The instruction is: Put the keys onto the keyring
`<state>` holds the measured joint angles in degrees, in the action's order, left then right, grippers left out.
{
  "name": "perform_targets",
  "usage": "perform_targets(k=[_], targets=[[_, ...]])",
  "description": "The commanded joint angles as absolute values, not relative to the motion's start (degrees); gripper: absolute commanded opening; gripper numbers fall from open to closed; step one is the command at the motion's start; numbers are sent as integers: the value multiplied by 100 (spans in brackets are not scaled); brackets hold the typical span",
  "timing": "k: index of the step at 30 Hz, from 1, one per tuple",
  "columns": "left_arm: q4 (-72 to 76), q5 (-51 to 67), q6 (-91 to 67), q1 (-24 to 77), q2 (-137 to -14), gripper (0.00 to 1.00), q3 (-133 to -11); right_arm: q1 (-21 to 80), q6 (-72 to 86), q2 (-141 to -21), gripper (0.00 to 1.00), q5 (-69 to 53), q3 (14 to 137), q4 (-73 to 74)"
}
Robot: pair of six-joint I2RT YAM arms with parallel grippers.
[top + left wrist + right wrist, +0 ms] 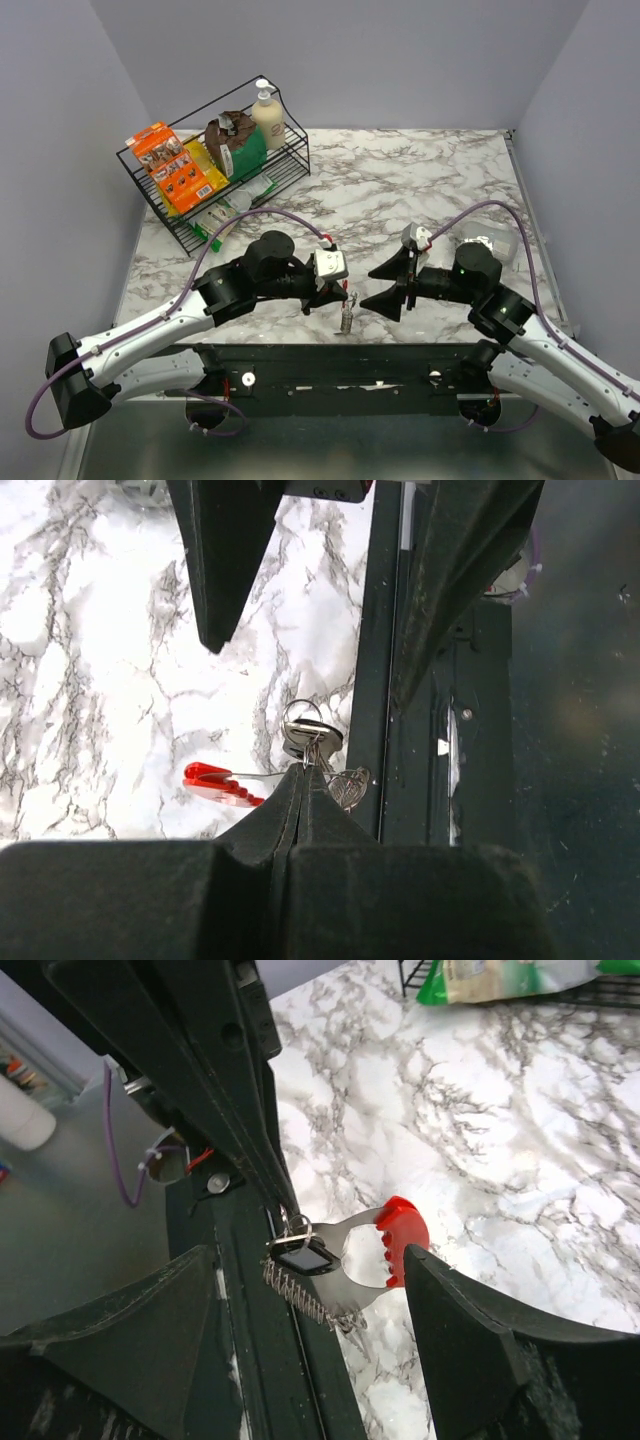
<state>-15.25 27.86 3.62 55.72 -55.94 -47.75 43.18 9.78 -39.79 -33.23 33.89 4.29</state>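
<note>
- At the far left, a black wire rack (292, 160) stands on the marbled surface (400, 190). It holds orange boxes (175, 165), a green bag (247, 155) and a pale pump bottle (268, 115).
- The left hand (340, 293) reaches toward the middle, close to the front edge of the surface. Its 2 fingers are pressed flat together and pinch the top of the keyring (346, 316), which dangles below the tips.
- I cannot tell whether the bottom of the keyring touches the surface.
- Seen from the left wrist, a thin wire loop runs into the closed fingertips (285, 815).
- The red clip (215, 780) sticks out to the left of that pinch.
- The keys (305, 735) sit bunched just beyond the pinch, dark with silvery loops. I cannot make out how they are threaded.
- The ribbed chain (350, 785) hangs to the right, beside the black base rail (375, 630).
- The right hand (366, 290) sits just right of the keyring with its jaws spread wide, gripping nothing.
- From the right wrist, the whole bunch hangs between that hand's 2 fingers (130, 1340). The dark key and chain are nearer the middle, and the red clip is just beside the right-side finger. I cannot tell whether the clip touches it.
- At the far right, a clear plastic container sits on the surface behind the right arm.
</note>
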Motion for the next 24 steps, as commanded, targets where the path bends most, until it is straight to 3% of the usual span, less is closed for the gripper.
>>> perform_targets(k=[1,5,9,17,24], targets=[[-958,2602,185,5563,-5370,0,-4632,4351,1397,-3665,84,-2672,3551,255],[-958,2637,176,5563,-5379,0,-4649,4351,1599,-3796,89,-2698,3752,299],[-984,2628,237,5572,-5379,0,-4667,4351,1687,-4157,88,-2654,3937,483],[-1160,2566,360,5572,-5353,0,-4737,4351,1635,-4640,78,-2724,4148,835],[-1213,2461,448,5572,-5212,0,-4693,4351,1608,-4658,59,-2988,4025,879]])
